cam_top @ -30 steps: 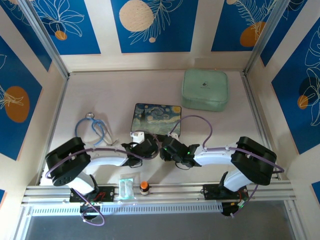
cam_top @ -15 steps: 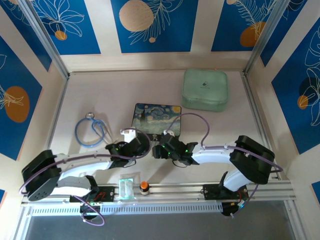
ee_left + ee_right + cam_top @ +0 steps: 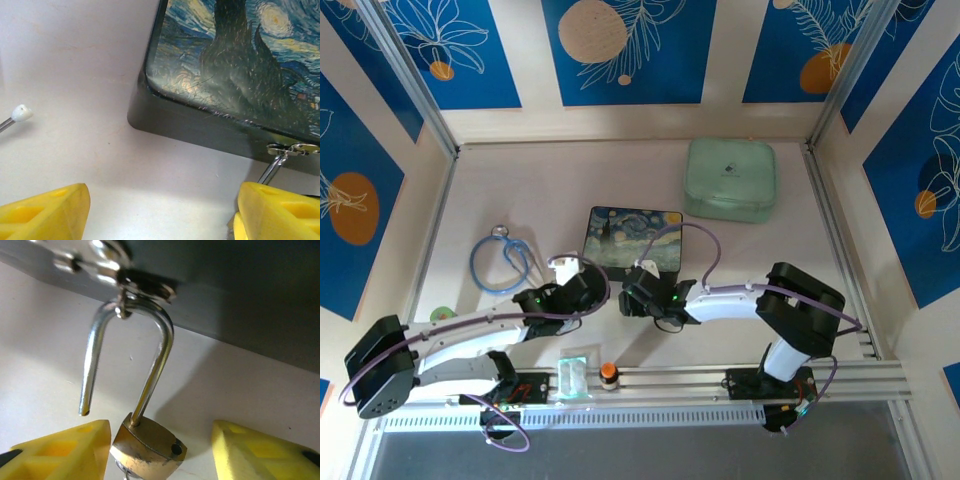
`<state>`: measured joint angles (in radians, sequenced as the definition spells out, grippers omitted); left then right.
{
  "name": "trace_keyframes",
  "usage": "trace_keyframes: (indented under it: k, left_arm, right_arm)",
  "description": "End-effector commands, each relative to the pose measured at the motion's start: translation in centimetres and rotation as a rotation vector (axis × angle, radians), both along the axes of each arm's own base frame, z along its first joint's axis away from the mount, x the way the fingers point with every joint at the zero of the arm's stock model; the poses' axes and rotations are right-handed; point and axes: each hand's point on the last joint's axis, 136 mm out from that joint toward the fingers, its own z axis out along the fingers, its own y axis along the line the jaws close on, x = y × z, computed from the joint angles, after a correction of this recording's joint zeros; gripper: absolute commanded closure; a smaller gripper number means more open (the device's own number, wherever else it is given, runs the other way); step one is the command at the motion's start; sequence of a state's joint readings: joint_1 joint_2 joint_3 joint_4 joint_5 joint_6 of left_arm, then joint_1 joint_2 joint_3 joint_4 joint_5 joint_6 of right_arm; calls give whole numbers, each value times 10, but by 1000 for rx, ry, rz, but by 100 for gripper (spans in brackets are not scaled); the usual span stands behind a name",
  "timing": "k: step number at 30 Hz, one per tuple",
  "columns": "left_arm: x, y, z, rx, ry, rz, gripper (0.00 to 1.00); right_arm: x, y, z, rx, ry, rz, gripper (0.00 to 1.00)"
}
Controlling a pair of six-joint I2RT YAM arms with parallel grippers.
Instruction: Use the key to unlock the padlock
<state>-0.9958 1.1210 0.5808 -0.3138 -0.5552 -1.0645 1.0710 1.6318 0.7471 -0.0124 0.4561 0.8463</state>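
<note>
The padlock (image 3: 147, 450) has a brass body and hangs by its silver shackle (image 3: 157, 360) from the hasp (image 3: 117, 270) of the dark painted box (image 3: 634, 236). The shackle's free end (image 3: 85, 407) is out of the body. My right gripper (image 3: 161, 440) is open around the body, which lies close to the left finger with a gap on the right. A sliver of silver under the body may be the key; I cannot tell. My left gripper (image 3: 160, 200) is open over bare table before the box corner (image 3: 145, 107), the hasp (image 3: 292, 149) to its right.
A blue looped stethoscope (image 3: 501, 262) lies left of the box, its white tip (image 3: 21, 113) near my left gripper. A mint green case (image 3: 730, 180) sits at the back right. An orange-capped bottle (image 3: 609, 373) stands on the front rail.
Both grippers have opened. The left arm has drawn back to the left, away from the padlock. The right gripper has shifted slightly left and stays at the padlock.
</note>
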Motion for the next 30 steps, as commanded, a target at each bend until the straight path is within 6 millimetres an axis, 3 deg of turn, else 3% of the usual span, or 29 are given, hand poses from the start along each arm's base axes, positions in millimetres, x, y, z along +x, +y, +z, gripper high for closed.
trace_keyframes:
  k: [1,4,13,19,24,30]
  left_arm:
    - [1,7,-10,37,17,12,23]
    - [1,9,-9,49,16,23,23]
    - [6,12,0,66,-11,31,23]
    - [11,10,9,119,-51,-20,24]
    - [21,4,27,203,-127,-103,19]
    - [38,-16,58,392,-237,-294,16]
  right_arm:
    - [1,-4,-5,-49,-1,-20,47]
    - [0,-2,-6,-49,4,-22,47]
    - [-4,-6,-14,-52,33,-30,61]
    - [-9,-21,-17,-35,60,-82,69]
    - [-11,-36,-21,27,105,-112,81]
    - [-14,-49,-21,46,119,-116,82]
